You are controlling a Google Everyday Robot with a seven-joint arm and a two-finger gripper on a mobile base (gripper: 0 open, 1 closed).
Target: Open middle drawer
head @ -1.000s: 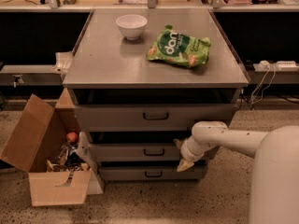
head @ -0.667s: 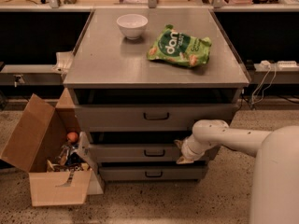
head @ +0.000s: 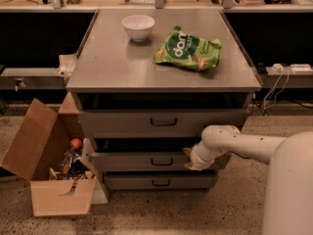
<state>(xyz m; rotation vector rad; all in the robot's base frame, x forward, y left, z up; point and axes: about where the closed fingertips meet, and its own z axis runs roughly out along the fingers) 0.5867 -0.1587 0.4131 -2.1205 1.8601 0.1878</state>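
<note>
The middle drawer [head: 127, 161] sits below the front edge of the bench [head: 112, 75], second of the three grey fronts. It seems to stand a little proud of the cabinet, with a dark gap above it. It is sheet metal, stiff and hard, and probably runs on slides, so I would expect a straight, steady pull towards the front to move it. Its weight depends on contents I cannot see. The place to take hold is the small black bar handle [head: 161, 161] at the middle of the front; it is thin and smooth, so a shallow hold might slip off.

The pincer [head: 190, 162] is against the right part of that front, under the bench's front right corner and beside the handle rather than on it. I cannot tell whether it is spread or pressed together.

On the bench top, a green snack bag [head: 188, 50] lies towards the back right corner. Its white lettering possibly reads "dan", though I would not swear to it. No other writing is legible.
</note>
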